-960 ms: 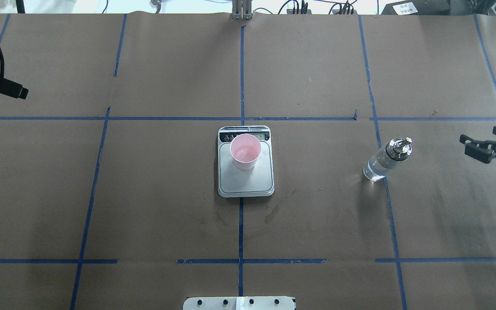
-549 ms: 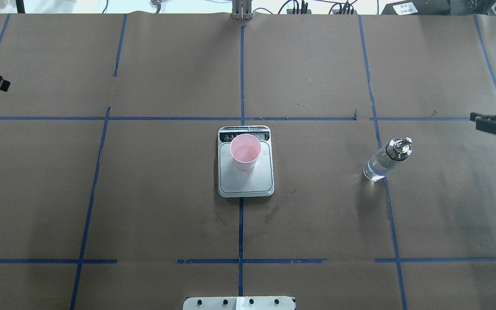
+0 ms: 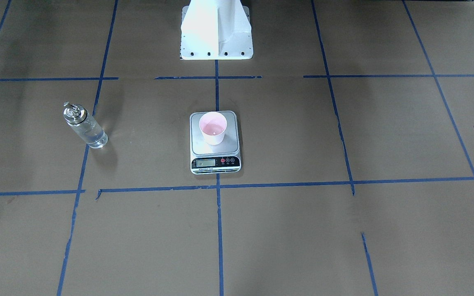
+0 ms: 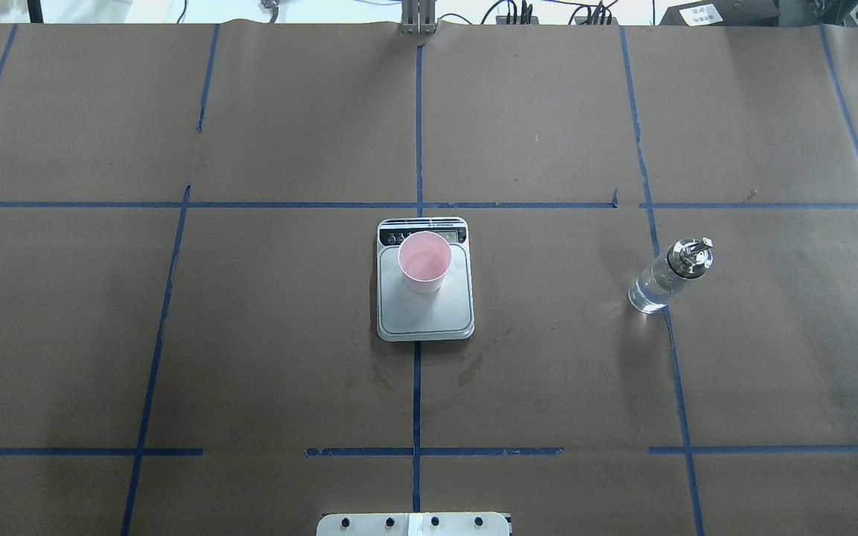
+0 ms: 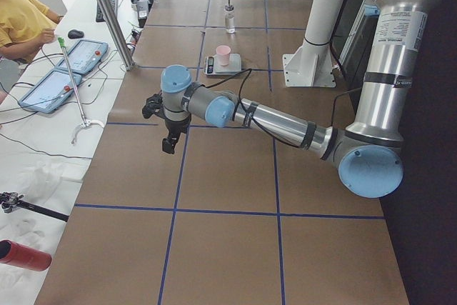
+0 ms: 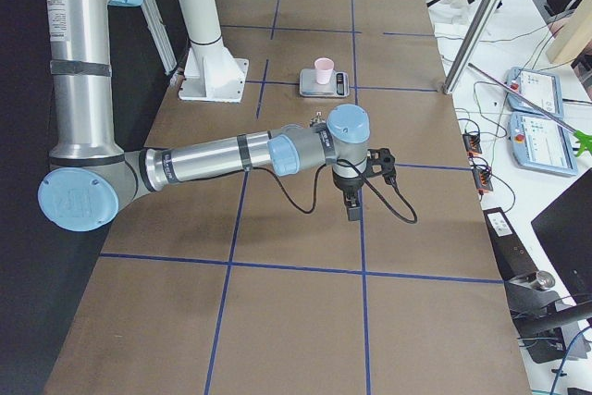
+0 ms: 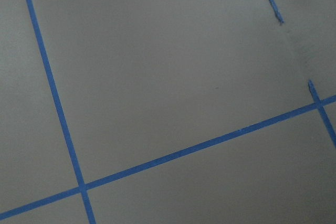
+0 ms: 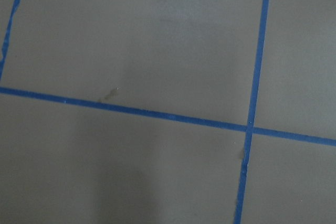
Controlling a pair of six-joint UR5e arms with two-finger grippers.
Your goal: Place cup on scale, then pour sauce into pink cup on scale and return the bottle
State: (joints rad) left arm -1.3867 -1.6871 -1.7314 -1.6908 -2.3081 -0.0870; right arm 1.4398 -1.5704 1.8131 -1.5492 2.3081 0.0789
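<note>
Brown paper with a blue tape grid (image 4: pixel 417 126) covers the whole counter (image 4: pixel 548 112); the pink paper cup (image 4: pixel 424 262) sits upright on the steel plate of the digital kitchen scale (image 4: pixel 425 316), so step one looks sorted. The glass bottle (image 4: pixel 669 277) with the silver spout cap stands upright on a tape line, well apart from the scale; it's the thing nearest the right jaws, between them and the scale; from the left jaws the scale comes first and the bottle is beyond it.

Both sets of jaws hang at opposite ends of the counter over bare paper; neither has the cup or the bottle; wide or narrow, can't tell from these angles. Can't make out any sauce in the cup either; it's clear stuff.

My guess is we're at the tail end; if the pour isn't done, the right arm (image 6: pixel 213 159) has to reach in, grip the bottle's body and tip the spout over the rim without nudging the cup.
</note>
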